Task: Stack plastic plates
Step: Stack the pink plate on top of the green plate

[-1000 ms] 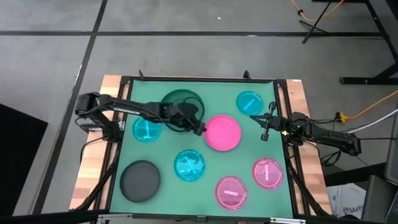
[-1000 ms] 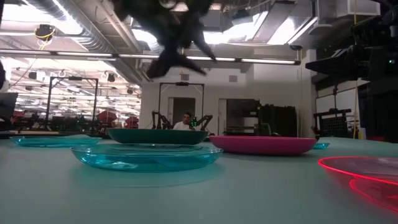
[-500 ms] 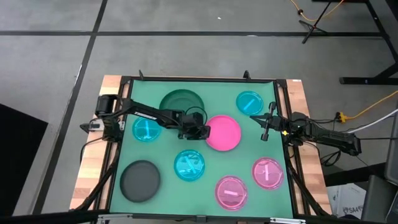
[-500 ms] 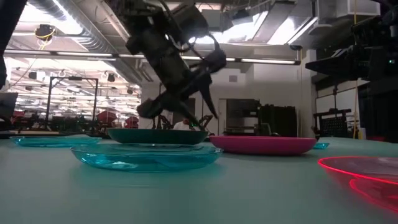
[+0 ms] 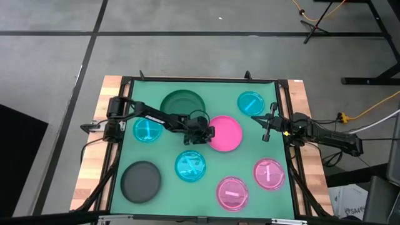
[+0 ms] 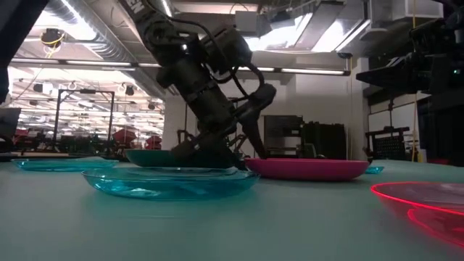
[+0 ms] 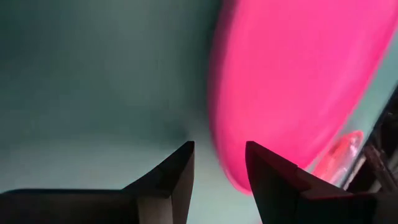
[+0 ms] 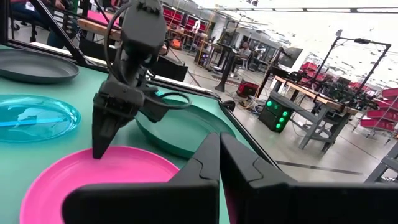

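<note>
Green tabletop (image 5: 250,140) edged in wood. Grey plate (image 5: 140,180) at 7 o'clock, cyan plates around, hot pink plate (image 5: 224,133) central. Left end effector (image 5: 201,134), fingers slightly apart, touches down at its 9 o'clock rim. Right end effector (image 5: 267,128) closed, empty. Beyond, a lit workshop.

High view looks straight down on the whole table (image 5: 125,119). Low view faces level across it. Both wrist views sit close and share the hot pink plate (image 7: 292,81).
</note>
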Tool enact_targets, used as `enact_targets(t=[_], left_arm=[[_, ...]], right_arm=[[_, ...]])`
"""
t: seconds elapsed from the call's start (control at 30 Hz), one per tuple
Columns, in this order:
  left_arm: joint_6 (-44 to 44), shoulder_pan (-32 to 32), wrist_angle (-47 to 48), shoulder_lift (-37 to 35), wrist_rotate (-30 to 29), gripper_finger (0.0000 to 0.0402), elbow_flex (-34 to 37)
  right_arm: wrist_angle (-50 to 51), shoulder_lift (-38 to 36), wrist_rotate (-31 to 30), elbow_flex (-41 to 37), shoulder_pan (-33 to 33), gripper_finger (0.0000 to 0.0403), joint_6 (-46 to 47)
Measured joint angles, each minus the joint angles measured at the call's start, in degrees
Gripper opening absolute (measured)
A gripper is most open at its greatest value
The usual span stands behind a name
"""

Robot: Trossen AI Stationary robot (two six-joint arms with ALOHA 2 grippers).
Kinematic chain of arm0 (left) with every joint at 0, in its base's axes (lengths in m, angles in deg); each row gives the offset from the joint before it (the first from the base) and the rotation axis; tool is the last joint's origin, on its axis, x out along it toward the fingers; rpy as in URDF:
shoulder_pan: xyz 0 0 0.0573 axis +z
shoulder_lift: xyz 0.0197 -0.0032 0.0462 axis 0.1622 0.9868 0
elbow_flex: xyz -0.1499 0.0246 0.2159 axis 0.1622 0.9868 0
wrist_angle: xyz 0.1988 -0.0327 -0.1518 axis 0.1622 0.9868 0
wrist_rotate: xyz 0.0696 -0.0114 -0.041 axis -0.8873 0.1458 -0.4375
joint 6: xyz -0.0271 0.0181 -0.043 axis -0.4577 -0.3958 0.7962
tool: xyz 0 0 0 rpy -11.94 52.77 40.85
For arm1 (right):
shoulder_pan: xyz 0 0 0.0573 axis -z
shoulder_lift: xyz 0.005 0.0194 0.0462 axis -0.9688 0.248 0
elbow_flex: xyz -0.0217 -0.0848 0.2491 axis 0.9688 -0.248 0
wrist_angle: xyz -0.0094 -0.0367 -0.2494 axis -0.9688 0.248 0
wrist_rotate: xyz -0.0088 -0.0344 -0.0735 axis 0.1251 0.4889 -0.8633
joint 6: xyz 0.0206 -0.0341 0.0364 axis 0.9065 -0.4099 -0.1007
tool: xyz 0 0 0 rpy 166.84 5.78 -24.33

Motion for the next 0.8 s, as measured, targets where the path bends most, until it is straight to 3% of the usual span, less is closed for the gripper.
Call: enact_targets(t=[0.3,0.8], left_arm=[[-0.07,-0.02,0.13,0.15,-0.63,0.0128,0.00],[-0.50,-1.74,0.23,0.15,-2.97,0.0037,0.00]], right_arm=[[0.02,0.00,0.00,0.00,0.00,0.0001,0.00],[0.04,0.00,0.00,0.00,0.00,0.0001,0.00]])
